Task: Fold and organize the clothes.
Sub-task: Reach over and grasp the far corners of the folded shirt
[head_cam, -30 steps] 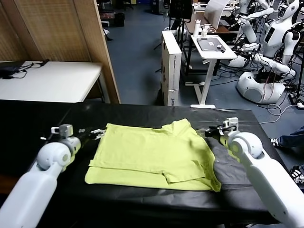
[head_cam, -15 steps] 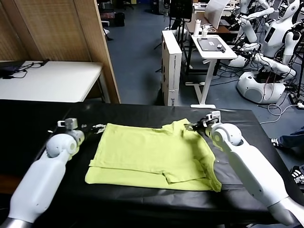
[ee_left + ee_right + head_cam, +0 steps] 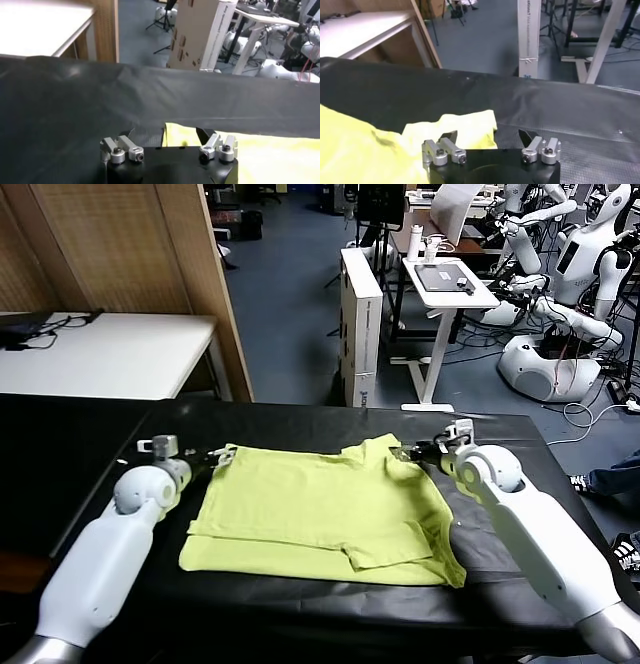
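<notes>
The shirt [image 3: 320,509] lies flat and partly folded on the black counter [image 3: 90,454], its long axis running across the robot from left to right, with a sleeve doubled over near the front edge. Both hands sit at the shirt's far edge, one at each end of that axis. The left hand [image 3: 218,454] is at the far left corner, fingers spread and empty; in its wrist view the yellow cloth shows just under and between the open fingertips [image 3: 131,136]. The right hand [image 3: 412,452] is at the far right corner by the raised sleeve tip, also spread and holding nothing, and its wrist view shows that tip of cloth [image 3: 465,127] lying between the fingers. Each arm is thus nearest its own corner, and the cloth stretches toward the robot from both. The next move probably calls for both hands to close on these far corners and carry the edge toward the near hem.
</notes>
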